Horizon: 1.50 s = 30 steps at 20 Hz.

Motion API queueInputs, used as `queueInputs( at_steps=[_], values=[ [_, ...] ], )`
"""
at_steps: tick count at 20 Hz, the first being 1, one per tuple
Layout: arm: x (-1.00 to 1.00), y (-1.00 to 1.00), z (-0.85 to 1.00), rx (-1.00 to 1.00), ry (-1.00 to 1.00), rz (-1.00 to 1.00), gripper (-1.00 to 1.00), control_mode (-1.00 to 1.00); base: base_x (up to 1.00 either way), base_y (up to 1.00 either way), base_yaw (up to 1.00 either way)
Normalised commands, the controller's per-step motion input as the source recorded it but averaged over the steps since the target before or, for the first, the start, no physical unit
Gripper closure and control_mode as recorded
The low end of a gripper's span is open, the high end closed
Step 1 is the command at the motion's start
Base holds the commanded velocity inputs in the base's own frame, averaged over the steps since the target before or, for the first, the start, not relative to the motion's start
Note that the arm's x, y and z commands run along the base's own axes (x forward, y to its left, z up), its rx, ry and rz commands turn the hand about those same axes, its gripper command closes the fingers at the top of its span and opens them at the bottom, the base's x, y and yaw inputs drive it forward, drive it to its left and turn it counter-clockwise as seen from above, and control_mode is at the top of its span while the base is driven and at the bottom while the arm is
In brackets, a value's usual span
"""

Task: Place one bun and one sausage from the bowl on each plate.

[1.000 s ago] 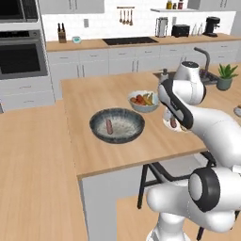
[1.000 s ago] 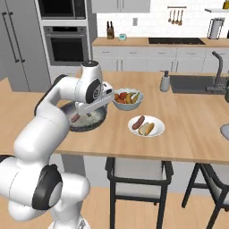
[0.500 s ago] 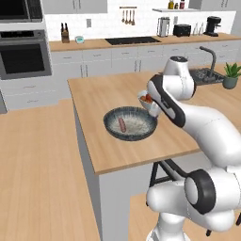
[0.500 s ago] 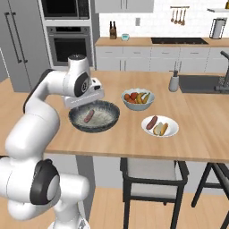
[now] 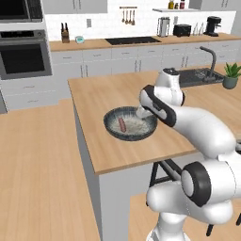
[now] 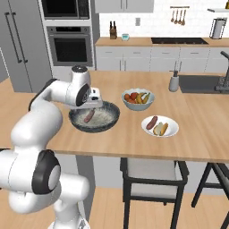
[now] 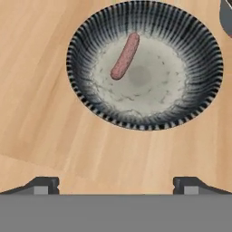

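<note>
From the hand view, the gripper (image 7: 116, 183) hangs above the wooden bench (image 7: 41, 113) with its jaws spread wide and nothing between them; its two dark fingertips (image 7: 43, 183) stand far apart at the bottom edge. Just beyond them sits the bowl (image 7: 145, 63), dark and ribbed at the rim, pale and speckled inside, and in it lies one sausage (image 7: 125, 55), slanted on the inner slope, alone on the pale floor. A sliver of another dark-rimmed dish cuts the top right corner of this view, too little to identify. The left base view shows the bowl (image 5: 130, 123) near the bench's near-left corner, the sausage (image 5: 122, 124) lying left of its centre, while the white arm hides whatever lies to the right of the bowl. The right base view opens that side up: beside the bowl (image 6: 94, 117) with its sausage (image 6: 89, 116), further right and nearer the bench edge, rests the white plate (image 6: 159, 126), already carrying a second sausage (image 6: 151, 122) and a bun (image 6: 161, 129) side by side. Behind the plate, towards the far side, stands a pale fruit bowl (image 6: 138, 99) with fruit inside. Further still, a grey dispenser bottle (image 6: 173, 82) stands by the sink (image 6: 203, 83), which the left base view shows beside a potted plant (image 5: 230, 75).
</note>
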Motion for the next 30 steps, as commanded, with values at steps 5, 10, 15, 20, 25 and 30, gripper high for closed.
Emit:
queueInputs(
  at_steps=[5,10,15,20,25,30],
  values=[
    [0.73,0.07,-0.47,0.0,0.01,-0.1,-1.0,-1.0,0.0,0.0,0.0],
    [0.83,0.03,-0.03,0.09,0.01,-0.02,-1.0,-1.0,0.0,0.0,0.0],
    [0.81,0.37,-0.04,0.03,0.16,-0.06,-1.0,-1.0,0.0,0.0,0.0],
    [0.6,0.2,-0.39,0.02,0.21,-0.07,-1.0,-1.0,0.0,0.0,0.0],
    [0.48,-0.02,-0.64,0.04,0.05,-0.02,-1.0,-1.0,0.0,0.0,0.0],
    [0.62,0.1,-0.68,0.0,0.0,0.0,-1.0,-1.0,0.0,0.0,0.0]
  ],
)
